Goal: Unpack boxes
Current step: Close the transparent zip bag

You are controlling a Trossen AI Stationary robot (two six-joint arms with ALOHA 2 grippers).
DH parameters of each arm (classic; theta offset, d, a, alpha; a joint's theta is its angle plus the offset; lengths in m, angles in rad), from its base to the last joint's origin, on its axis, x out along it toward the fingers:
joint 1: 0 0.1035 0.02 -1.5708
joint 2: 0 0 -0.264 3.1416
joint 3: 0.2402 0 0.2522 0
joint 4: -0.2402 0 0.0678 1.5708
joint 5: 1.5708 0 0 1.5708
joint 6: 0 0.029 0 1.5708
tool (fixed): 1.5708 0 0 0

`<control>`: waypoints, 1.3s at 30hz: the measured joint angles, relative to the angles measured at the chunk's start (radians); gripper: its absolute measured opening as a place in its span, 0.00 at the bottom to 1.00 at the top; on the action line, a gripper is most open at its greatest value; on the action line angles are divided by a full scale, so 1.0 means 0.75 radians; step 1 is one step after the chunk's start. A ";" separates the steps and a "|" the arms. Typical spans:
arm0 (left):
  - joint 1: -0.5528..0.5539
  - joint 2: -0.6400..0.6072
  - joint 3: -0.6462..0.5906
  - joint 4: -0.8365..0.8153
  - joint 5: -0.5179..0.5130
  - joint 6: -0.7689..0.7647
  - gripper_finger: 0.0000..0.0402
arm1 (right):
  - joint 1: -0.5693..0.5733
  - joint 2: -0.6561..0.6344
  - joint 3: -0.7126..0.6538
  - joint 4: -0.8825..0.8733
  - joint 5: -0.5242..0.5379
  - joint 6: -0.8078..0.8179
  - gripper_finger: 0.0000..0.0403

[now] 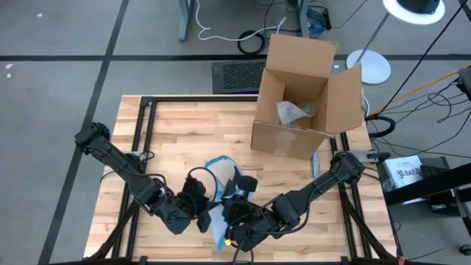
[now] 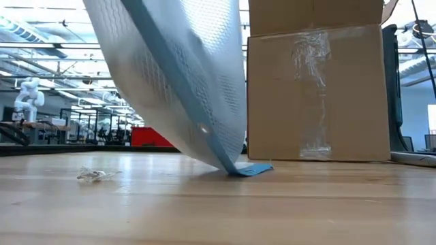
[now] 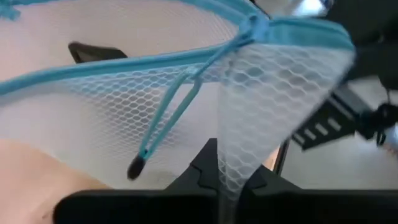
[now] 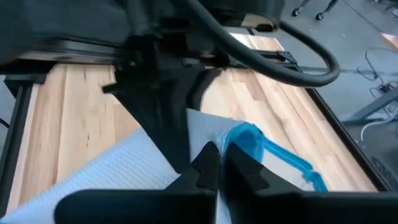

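Bare wooden table (image 1: pixel 176 132) left of the open box (image 1: pixel 305 99); near its front edge, left gripper (image 1: pixel 208 216) and right gripper (image 1: pixel 229 213) both pinch the mesh pouch (image 1: pixel 221 193); low view alone shows its blue corner touching the wood.

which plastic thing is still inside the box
The crumpled clear plastic wrap lies inside the open box; the blue-edged mesh pouch is out, held by both grippers.

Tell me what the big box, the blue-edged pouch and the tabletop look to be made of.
Box: brown corrugated cardboard, matte, with glossy clear tape down its face. Pouch: seemingly clear plastic with a honeycomb mesh pattern and blue, likely fabric, edging. Table: light wooden planks with visible grain, satin finish, in a black metal frame.
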 joint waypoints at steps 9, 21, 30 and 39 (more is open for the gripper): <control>-0.001 0.003 0.041 -0.326 0.113 0.207 0.01 | 0.012 0.000 0.001 -0.108 0.018 0.050 0.14; -0.043 0.002 0.231 -0.624 0.046 0.631 0.00 | 0.023 0.000 0.001 -0.625 0.054 0.459 0.36; -0.059 0.007 0.331 -0.768 0.025 0.992 0.00 | 0.081 0.000 0.002 -0.870 0.048 0.723 0.33; -0.082 0.077 0.531 -0.925 -0.060 1.171 0.00 | 0.108 -0.002 -0.166 -0.821 -0.102 0.867 0.32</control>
